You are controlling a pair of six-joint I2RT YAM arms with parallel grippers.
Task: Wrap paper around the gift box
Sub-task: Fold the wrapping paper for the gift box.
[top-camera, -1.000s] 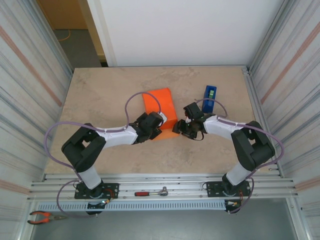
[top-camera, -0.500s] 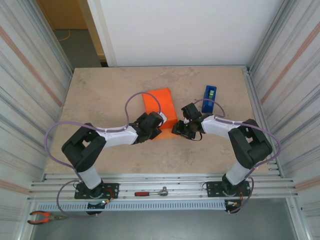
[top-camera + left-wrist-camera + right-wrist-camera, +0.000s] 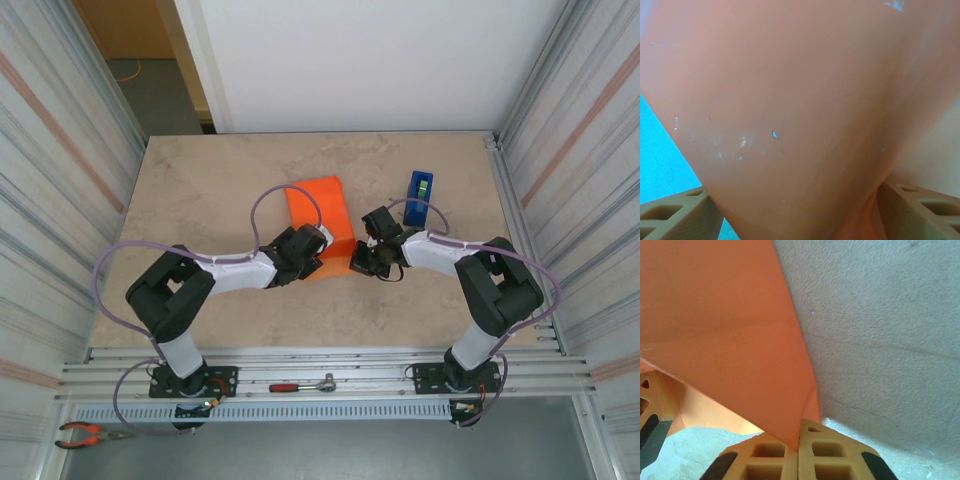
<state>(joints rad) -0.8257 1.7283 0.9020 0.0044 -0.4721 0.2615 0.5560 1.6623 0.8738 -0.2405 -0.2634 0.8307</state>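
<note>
Folding the paper (image 3: 315, 205) taut over the box (image 3: 336, 264) at mid-table, we should pull with the right gripper (image 3: 799, 440), pinched on the paper's edge; the left gripper (image 3: 303, 252) straddles the box wide, grip unclear.

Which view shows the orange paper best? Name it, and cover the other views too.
Top external: most of the paper shows in outline, lying on the table. Left wrist gives a close, blurred stretch of its orange surface. Right wrist shows one edge running down into the right gripper, shut on it.
</note>
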